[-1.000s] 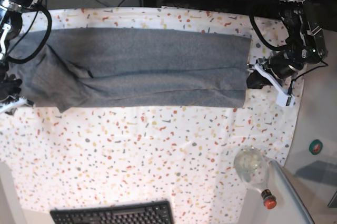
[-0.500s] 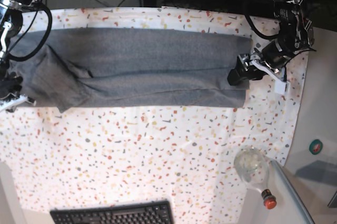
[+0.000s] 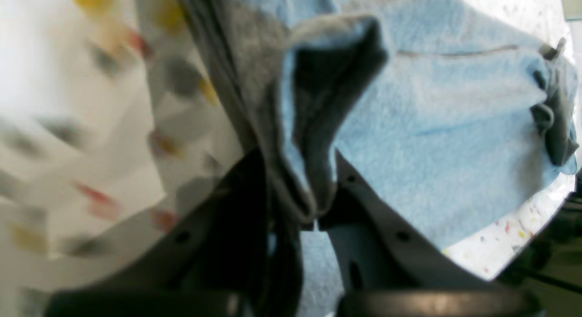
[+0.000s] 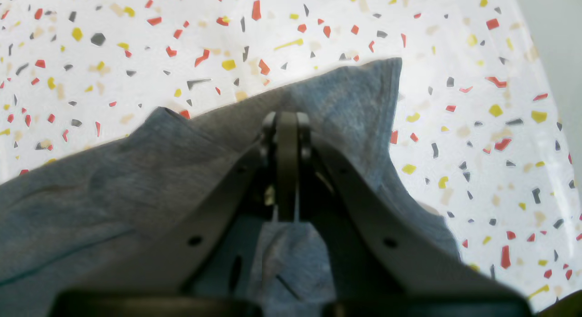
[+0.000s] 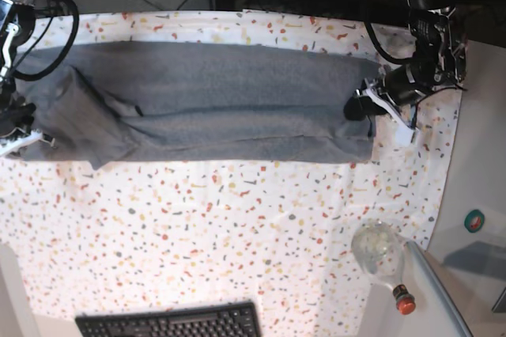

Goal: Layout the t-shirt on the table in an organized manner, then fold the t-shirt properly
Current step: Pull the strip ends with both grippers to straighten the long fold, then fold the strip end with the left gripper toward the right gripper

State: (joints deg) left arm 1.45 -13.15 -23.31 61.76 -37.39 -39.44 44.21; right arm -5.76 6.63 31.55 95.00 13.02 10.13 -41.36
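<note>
The grey t-shirt [image 5: 221, 100] lies as a long folded band across the far half of the speckled table [image 5: 237, 226]. At its right end my left gripper [image 5: 356, 107] sits on the hem. The left wrist view shows that gripper [image 3: 313, 219] shut on a raised fold of the t-shirt [image 3: 454, 126]. At the band's left end is my right gripper [image 5: 24, 138]. In the right wrist view its fingers [image 4: 287, 119] are pressed together above the t-shirt [image 4: 113, 180], with the table [image 4: 136, 35] beyond.
A black keyboard [image 5: 170, 321] lies at the near edge. A clear bottle [image 5: 379, 254] with a red cap rests at the near right beside a glass panel. Cables and dark equipment line the far edge. A small green disc [image 5: 474, 221] sits off the cloth at right.
My left gripper moved left from beside the cloth's right edge onto the shirt's right end, already shut. The right gripper stayed at the left end.
</note>
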